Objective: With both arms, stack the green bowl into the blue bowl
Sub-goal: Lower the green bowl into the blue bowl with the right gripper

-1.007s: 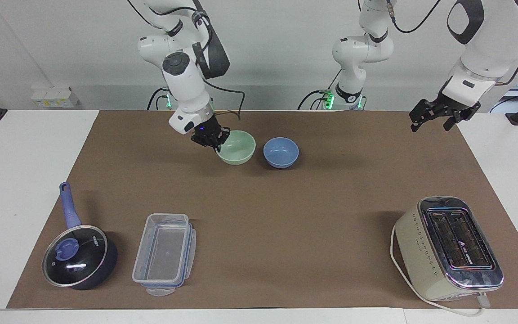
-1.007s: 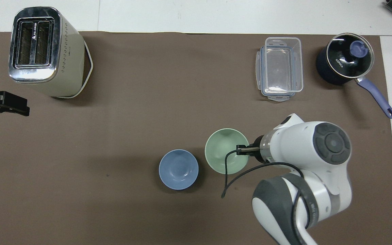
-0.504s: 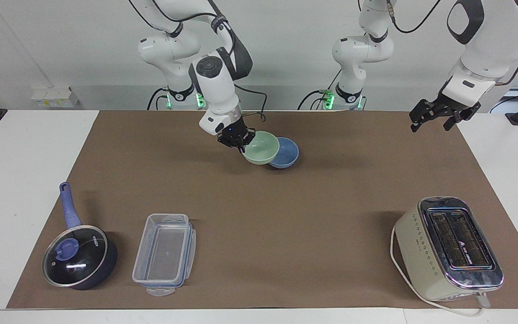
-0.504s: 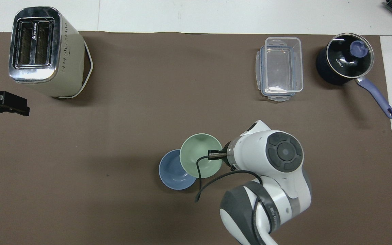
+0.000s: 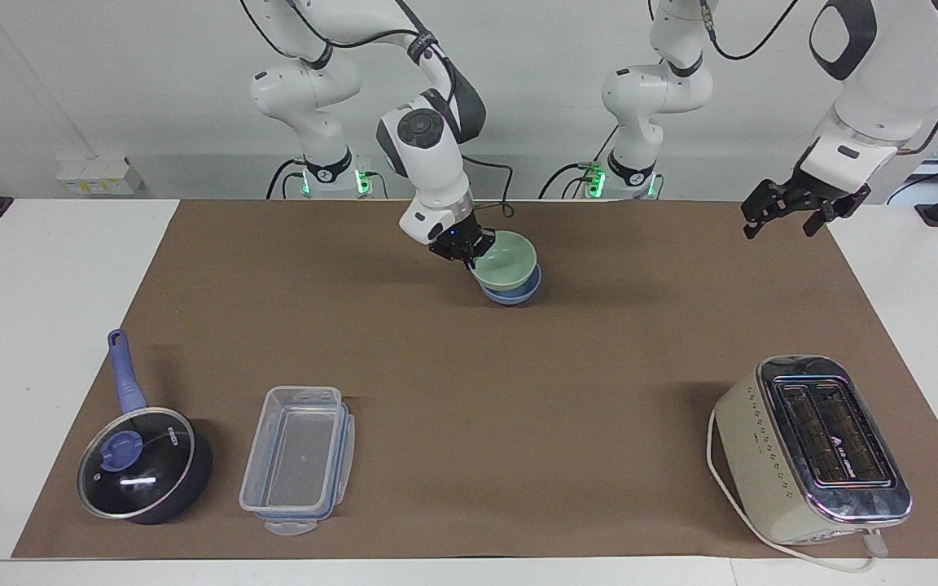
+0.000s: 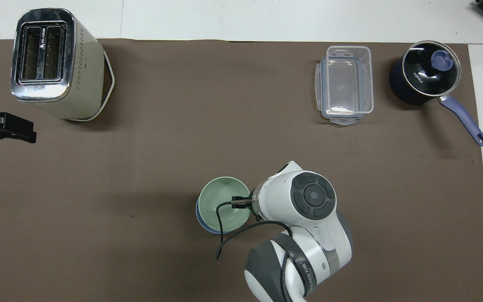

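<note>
The right arm bends down, its right gripper clamped on the rim of the one smooth mint green bowl, held over the one periwinkle blue bowl near the robots' edge of the brown mat. The waiting left gripper hangs spread over the mat's side.

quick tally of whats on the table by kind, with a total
bowls: 2, the green bowl over the blue bowl
saucepan with lid: 1
clear plastic container: 1
toaster: 1
total: 5
</note>
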Robot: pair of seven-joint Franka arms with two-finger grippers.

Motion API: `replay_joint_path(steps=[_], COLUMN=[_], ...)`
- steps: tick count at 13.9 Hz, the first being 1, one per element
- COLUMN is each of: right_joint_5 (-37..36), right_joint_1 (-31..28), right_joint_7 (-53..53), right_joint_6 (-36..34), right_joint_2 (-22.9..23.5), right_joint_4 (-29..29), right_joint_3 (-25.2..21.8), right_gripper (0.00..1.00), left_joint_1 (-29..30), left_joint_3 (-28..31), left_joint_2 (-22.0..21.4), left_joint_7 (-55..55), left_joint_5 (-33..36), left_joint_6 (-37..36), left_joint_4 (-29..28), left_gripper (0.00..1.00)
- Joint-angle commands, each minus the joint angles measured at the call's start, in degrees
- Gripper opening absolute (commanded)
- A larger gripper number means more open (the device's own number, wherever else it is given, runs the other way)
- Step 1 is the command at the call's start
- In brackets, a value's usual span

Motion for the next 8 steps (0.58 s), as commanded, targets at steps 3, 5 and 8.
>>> replay_joint_path(steps=[3, 5, 8], right_joint_5=[1.86, 1.86, 1.86], right_joint_1=[0.62, 0.62, 1.4], right_joint_7=[-0.58, -1.2, -1.02], right_joint_6=[0.68, 1.9, 4.19], right_joint_2=[0.71, 1.07, 1.77], right_joint_4=[0.04, -0.05, -1.1], right_joint_3=[-0.14, -0.14, -0.14], right_gripper=[0.0, 0.0, 0.0], left_joint_1=[0.91, 0.91, 0.91], left_joint_3=[-0.57, -0.57, -0.57], left_joint_2=[0.54, 0.45, 0.45], left_joint_7=[0.36, 0.36, 0.36], left_joint_5=[0.39, 0.39, 0.39], left_joint_6=[-1.28, -1.28, -1.28], left_joint_4=[1.17, 1.17, 1.17], left_gripper=[1.0, 1.0, 1.0])
